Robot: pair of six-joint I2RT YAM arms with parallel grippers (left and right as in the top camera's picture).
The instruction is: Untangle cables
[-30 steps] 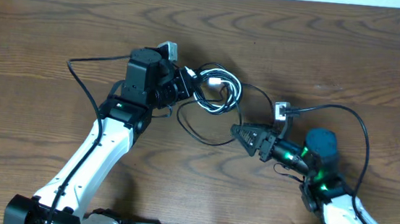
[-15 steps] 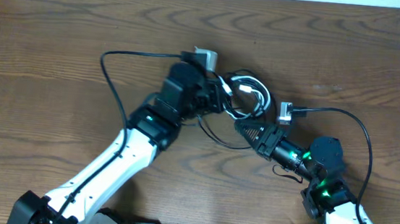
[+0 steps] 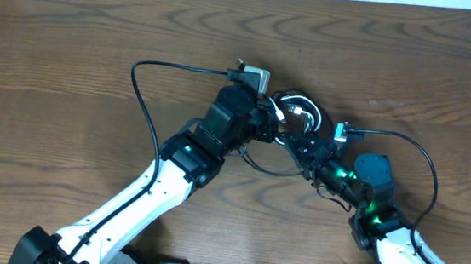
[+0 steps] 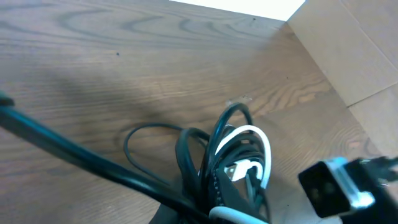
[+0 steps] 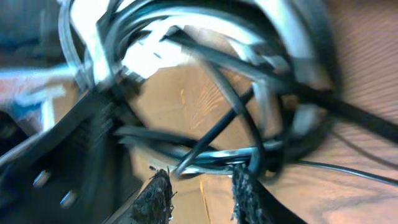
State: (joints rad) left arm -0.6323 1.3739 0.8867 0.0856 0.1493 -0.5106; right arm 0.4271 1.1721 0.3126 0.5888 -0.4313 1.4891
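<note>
Left gripper (image 3: 271, 125) clamped shut on the cables (image 3: 309, 113). The cables are black loops bunched around one white strand, with a small white plug showing, just ahead of its tips. Right gripper (image 5: 202, 188) stands narrow, a black strand crossing its tips; grip cannot be told.

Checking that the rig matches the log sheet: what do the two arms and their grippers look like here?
The left arm and right arm have white link shells with black joints and wrists. A small grey camera box sits at each wrist, trailing a black cable. The right arm carries a teal round cap and green lights. The right gripper has black fingers with rough textured pads.
</note>
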